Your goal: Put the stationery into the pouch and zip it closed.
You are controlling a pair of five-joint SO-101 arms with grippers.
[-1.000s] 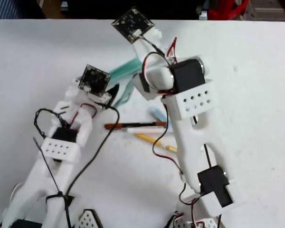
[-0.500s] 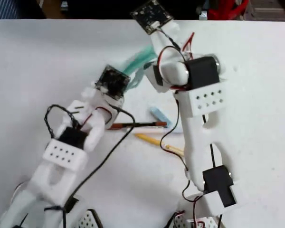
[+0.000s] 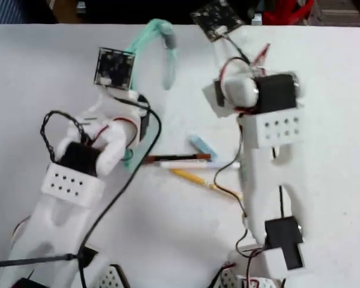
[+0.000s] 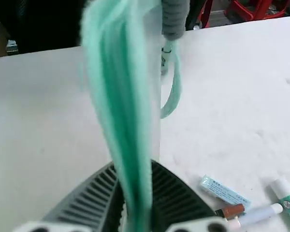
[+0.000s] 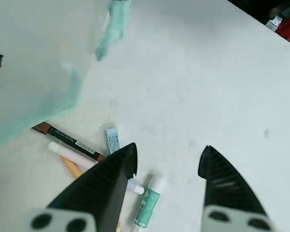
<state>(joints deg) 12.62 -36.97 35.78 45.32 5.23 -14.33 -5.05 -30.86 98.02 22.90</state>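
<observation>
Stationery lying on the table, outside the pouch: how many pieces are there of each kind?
pens: 2, a brown pen and a white pen
pencil: 1
eraser: 1
glue stick: 1
total: 5

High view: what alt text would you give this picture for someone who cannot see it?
A white robot arm's left hand grips a mint-green pouch over a white table; the right arm stands alongside. Between them lie a brown pen, a yellow pencil, a white marker and a blue eraser.
</observation>
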